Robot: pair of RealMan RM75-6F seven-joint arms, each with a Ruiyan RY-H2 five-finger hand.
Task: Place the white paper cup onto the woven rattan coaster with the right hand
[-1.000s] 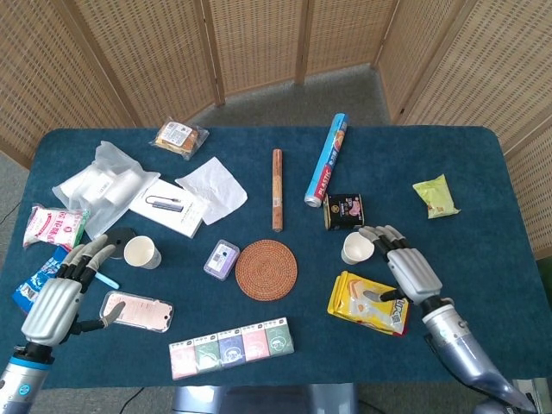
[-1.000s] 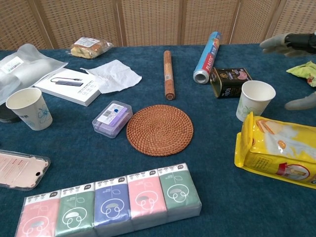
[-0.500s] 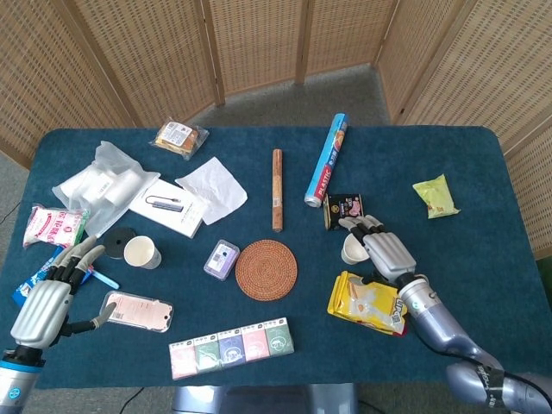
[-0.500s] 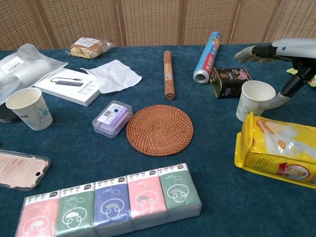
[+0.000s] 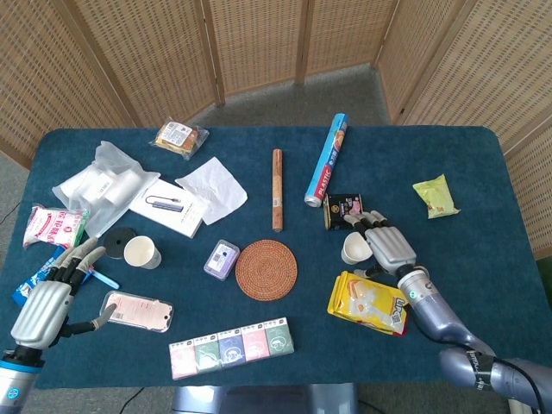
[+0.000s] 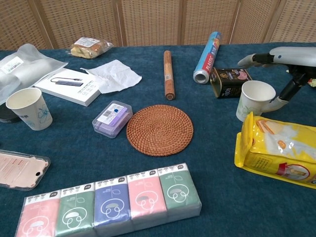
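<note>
Head view. The round woven rattan coaster [image 5: 266, 270] lies flat on the dark blue tablecloth [image 5: 483, 172] and serves as landmark. The white paper cup with a green print [image 5: 354, 248] stands upright to the right of the coaster, well apart from it, mouth up. The grey metallic right hand [image 5: 388, 247] sits at the cup's right side, its fingers [image 5: 362, 222] stretched over the cup's far rim; whether they press the cup wall cannot be told here. A small dark tin with a pink label [image 5: 343, 210] stands just beyond the cup. A yellow snack bag [image 5: 369, 303] lies right of the coaster, nearer the robot than the cup. The left hand [image 5: 53, 293] hangs far left of the coaster with its fingers apart, holding nothing; a second white paper cup [image 5: 142, 252] stands beside it.

Chest view. The coaster [image 6: 159, 129] is bare at table centre. The cup [image 6: 254, 100] stands upright right of it, just behind the top edge of the yellow bag [image 6: 279, 150]. The right hand [image 6: 284, 66] spans above the cup, fingers [image 6: 253, 59] reaching over the tin [image 6: 230, 81], thumb [image 6: 280, 101] down against the cup's right wall. Fingers spread; no closed grasp visible. A clear box with a purple label [image 6: 112, 118] lies just left of the coaster.
</note>
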